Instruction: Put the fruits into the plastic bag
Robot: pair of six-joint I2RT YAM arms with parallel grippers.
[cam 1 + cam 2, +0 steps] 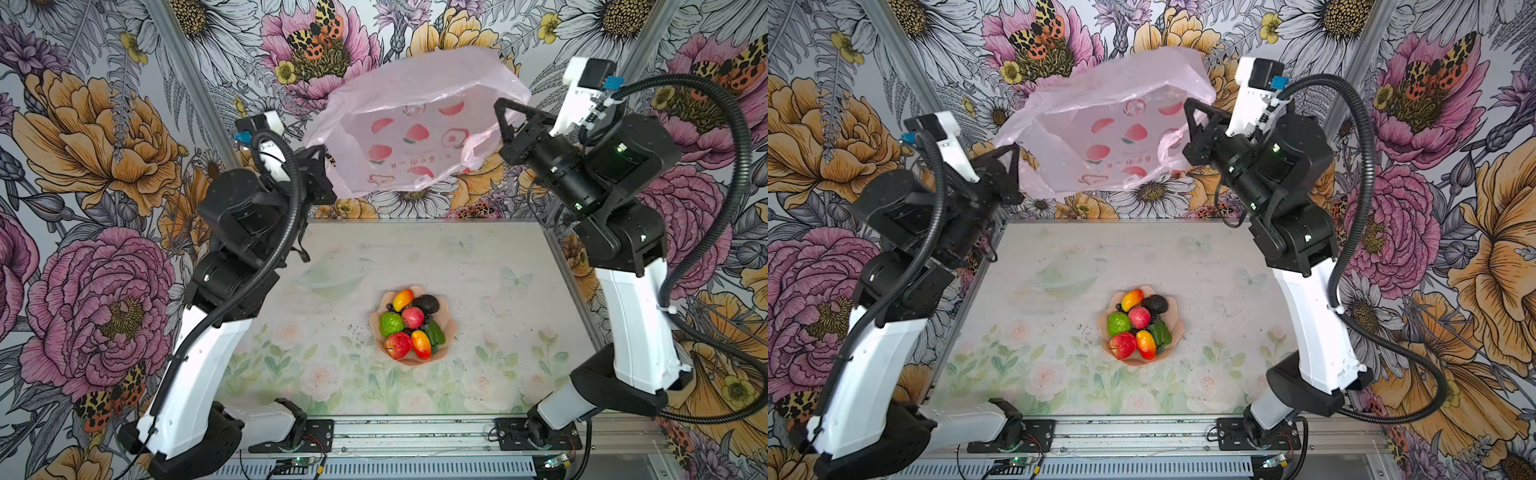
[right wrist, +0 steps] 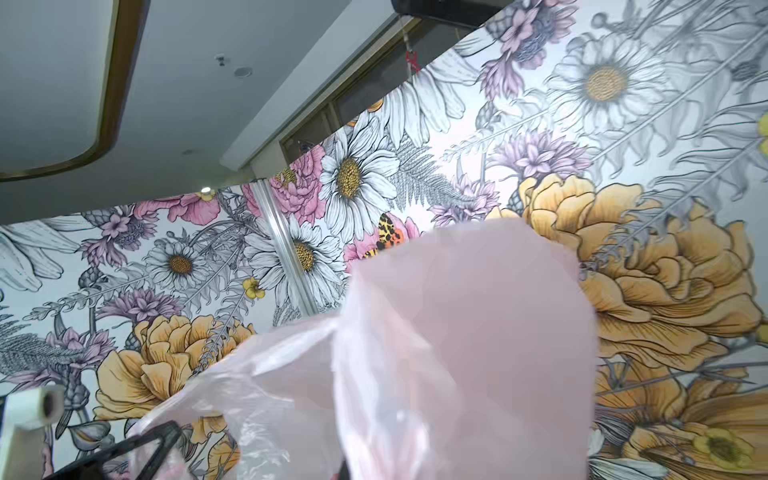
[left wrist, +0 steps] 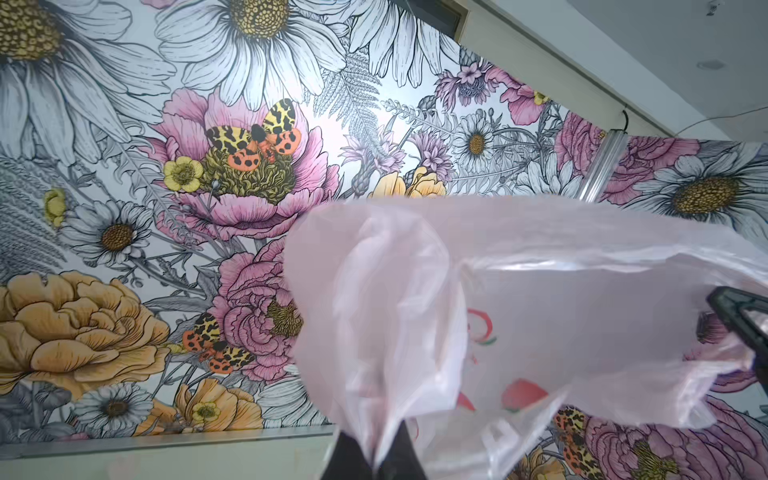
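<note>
**Work surface.** The table [image 1: 519,299] is covered by a pale mat printed with faint roses, green leaves and butterflies; dark specks are scattered over its middle. An aluminium rail [image 1: 415,434] runs along the near edge and carries both arm bases.

**Enclosure.** Floral wallpaper [image 1: 104,137] with peonies, daisies and spotted moths covers the three walls. The right wrist view shows a plain grey-white ceiling [image 2: 187,83] above the wall's top edge.

**End effectors.** The left gripper [image 1: 318,154] is clamped on one edge of the plastic bag [image 1: 415,124]. The right gripper [image 1: 505,118] is clamped on the opposite edge, at a handle. Both are raised above the far edge of the table.

**Task items.** The plastic bag hangs in the air between the two grippers, in front of the back wall, its mouth spread open. The fruits [image 1: 412,318] all lie in a peach-pink bowl [image 1: 415,360] on the table, near its middle and well apart from the bag.
</note>
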